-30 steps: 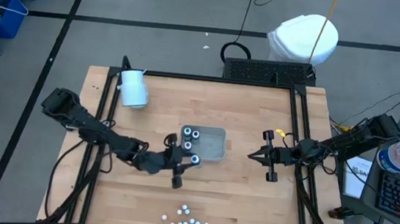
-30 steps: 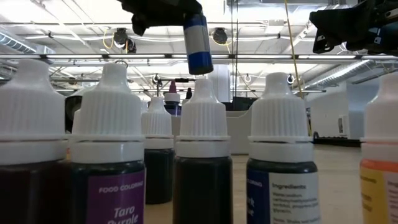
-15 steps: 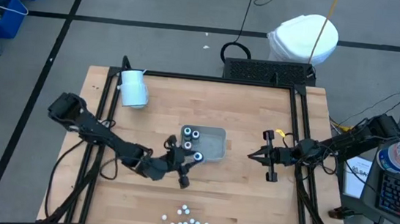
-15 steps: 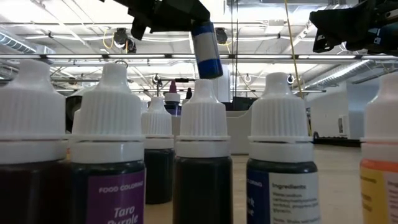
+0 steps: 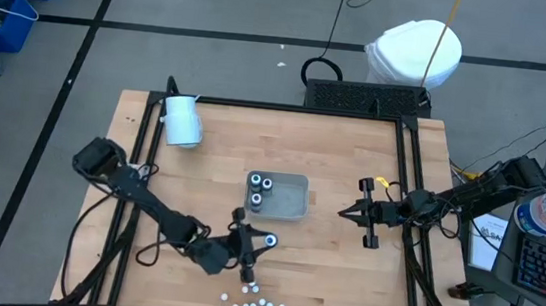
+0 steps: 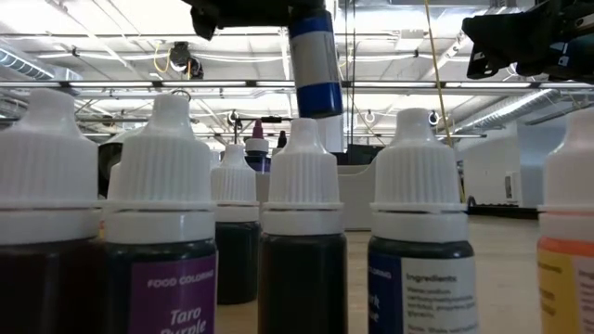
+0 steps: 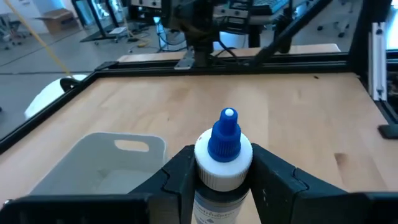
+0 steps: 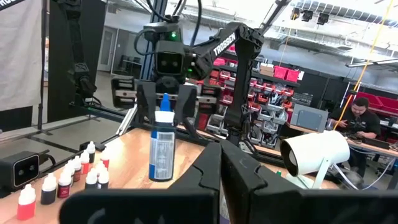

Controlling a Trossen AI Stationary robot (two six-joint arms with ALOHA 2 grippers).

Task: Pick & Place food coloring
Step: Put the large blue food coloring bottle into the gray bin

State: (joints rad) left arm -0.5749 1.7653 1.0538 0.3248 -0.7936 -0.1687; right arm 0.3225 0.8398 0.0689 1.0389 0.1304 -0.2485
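Observation:
My left gripper (image 5: pixel 260 243) is shut on one food coloring bottle (image 5: pixel 271 240), which has a blue cap, a white label and dark liquid; the right wrist view shows it upright (image 8: pixel 162 146). Three more dark bottles (image 5: pixel 257 189) stand in the pale grey tray (image 5: pixel 293 203). Several small white-capped bottles (image 5: pixel 252 300) stand in a cluster by the near edge and fill the low view's foreground (image 6: pixel 304 186). My right gripper (image 5: pixel 346 213) is shut at the table's right, clear of everything. My left gripper pinches the bottle between its two fingers (image 7: pixel 179 173) at the white collar (image 7: pixel 205 168) just under the blue cap. The fingers come nearly level from the table's left, one on each side. The bottle hangs upright and lifted clear, above the small bottles' caps (image 6: pixel 318 56).
A white cylinder (image 5: pixel 182 121) lies at the far left of the table. Black frame rails (image 5: pixel 405 186) run along the table's edges. Bare wood lies between the tray and the near cluster. A person (image 8: pixel 357 115) sits in the room beyond the table.
My left gripper has carried the bottle from beside the tray's near edge toward the table's near edge and a little down. The bottle has stayed upright and clear of the table. The grip is unchanged.

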